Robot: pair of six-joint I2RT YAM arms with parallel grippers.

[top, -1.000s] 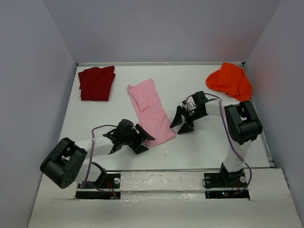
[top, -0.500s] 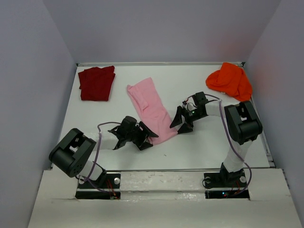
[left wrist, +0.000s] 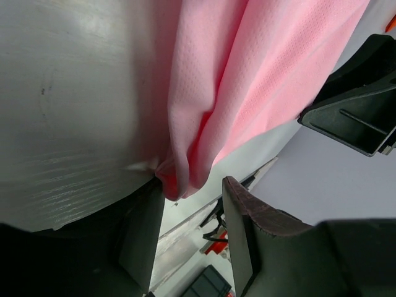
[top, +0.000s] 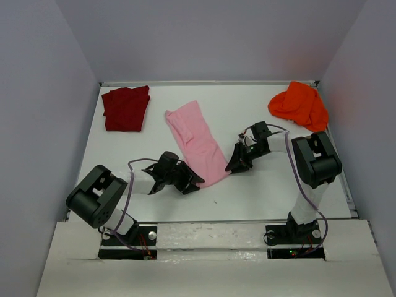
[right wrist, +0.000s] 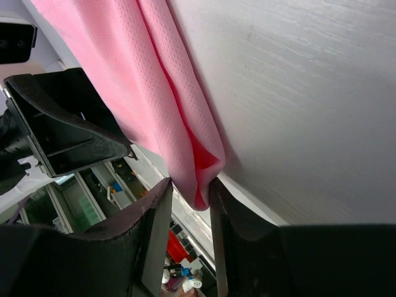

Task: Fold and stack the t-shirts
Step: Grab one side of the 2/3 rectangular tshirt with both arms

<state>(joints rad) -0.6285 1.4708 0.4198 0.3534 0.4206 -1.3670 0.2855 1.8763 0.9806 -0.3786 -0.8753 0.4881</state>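
Note:
The light pink t-shirt (top: 195, 139) lies as a long folded strip in the middle of the table, running from far left to near right. My left gripper (top: 193, 182) is open at its near left corner; in the left wrist view (left wrist: 193, 185) the cloth (left wrist: 247, 74) touches one finger and the other stands apart. My right gripper (top: 234, 164) is shut on the near right corner; in the right wrist view (right wrist: 190, 185) the cloth (right wrist: 142, 80) fills the gap between both fingers. The dark red t-shirt (top: 126, 107) lies folded at the far left. The bright orange t-shirt (top: 300, 105) is bunched at the far right.
The white table (top: 266, 192) is walled by grey panels on the left, back and right. The two grippers face each other a short way apart at the strip's near end.
My right gripper has closed on the pink shirt's near right corner. My left gripper has slid right up to the near left corner, still open.

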